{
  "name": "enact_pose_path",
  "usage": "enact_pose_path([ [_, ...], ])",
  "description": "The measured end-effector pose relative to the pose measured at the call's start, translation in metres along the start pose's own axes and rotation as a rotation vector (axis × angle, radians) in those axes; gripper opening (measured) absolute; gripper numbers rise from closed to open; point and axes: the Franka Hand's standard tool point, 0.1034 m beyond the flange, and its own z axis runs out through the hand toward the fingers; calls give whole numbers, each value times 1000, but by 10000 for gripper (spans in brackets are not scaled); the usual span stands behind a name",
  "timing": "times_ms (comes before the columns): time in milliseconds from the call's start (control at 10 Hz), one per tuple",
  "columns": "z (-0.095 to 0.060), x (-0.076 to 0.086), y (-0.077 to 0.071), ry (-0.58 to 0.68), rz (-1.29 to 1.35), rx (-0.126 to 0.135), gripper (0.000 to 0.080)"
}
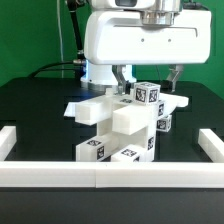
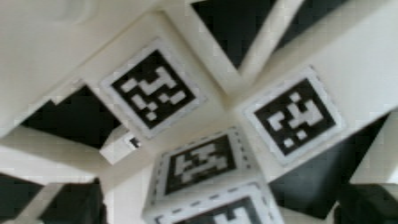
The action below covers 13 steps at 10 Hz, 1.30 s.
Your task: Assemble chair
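Chair [image 1: 120, 125] located just behind the border rail [image 1: 100, 178]; gripper [image 1: 150, 78] positioned above it, fingers spread.
The fingers were found wide apart, on either side of the topmost tagged block, with nothing clamped between them. In the wrist view, the tagged blocks [image 2: 196, 110] were seen close beneath the camera. The chair parts were judged rigid, light and matte, so little slip was expected, but the stack behind the rail could be toppled by a sideways push. A hold across two flat, parallel faces of a single block was judged most secure.
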Motion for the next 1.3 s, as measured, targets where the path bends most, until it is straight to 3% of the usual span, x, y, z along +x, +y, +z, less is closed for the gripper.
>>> enact_pose_path([
  [200, 0, 0, 1, -1, -35, -1, 620],
  [400, 0, 0, 1, -1, -34, -1, 349],
  [500, 0, 0, 1, -1, -29, -1, 349],
  [600, 0, 0, 1, -1, -6, -1, 285],
  [1300, 0, 0, 0, 0, 434, 1, 287],
])
